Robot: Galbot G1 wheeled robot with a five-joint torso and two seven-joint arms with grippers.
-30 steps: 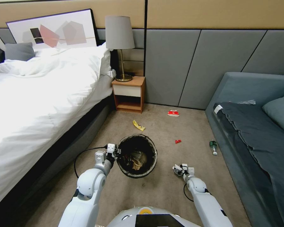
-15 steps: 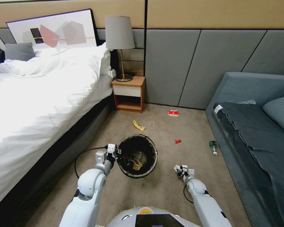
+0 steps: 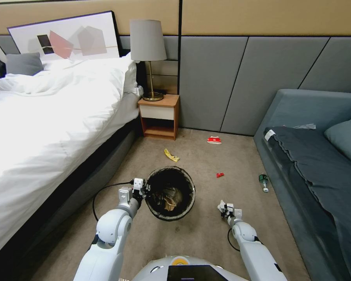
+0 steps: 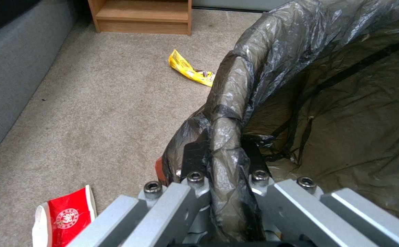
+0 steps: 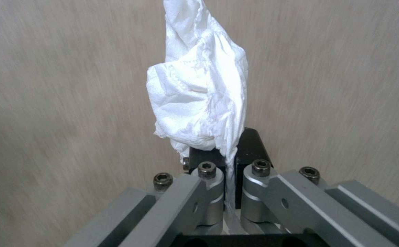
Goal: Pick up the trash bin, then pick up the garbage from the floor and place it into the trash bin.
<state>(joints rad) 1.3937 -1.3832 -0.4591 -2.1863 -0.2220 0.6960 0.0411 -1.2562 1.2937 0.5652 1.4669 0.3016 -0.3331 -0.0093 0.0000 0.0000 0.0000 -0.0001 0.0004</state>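
the right gripper (image 5: 227, 164) is clamped on a crumpled white tissue (image 5: 202, 99), pinching only its thin lower tail while the bulk stands free beyond the fingertips, above bare carpet (image 3: 206, 234). the left gripper (image 4: 225, 161) is closed on the rim of the trash bin (image 3: 169, 193), one finger outside and one inside the dark bag (image 4: 346, 85), holding the bin to the left of the tissue, well apart from it.

the risk, as i judge it, is the slight hold: a quick swing could pull the tail free, or the loose bulk could catch the rim and drop outside. the bin looks tipped, though that is hard to judge from above.

open carpet lies between the bin and the right gripper. the bed (image 3: 46, 117) bounds the left, the sofa (image 3: 319, 164) the right. a yellow wrapper (image 3: 171, 155), red scrap (image 3: 220, 175), red-and-white carton (image 3: 214, 140) and small bottle (image 3: 264, 182) lie farther off.
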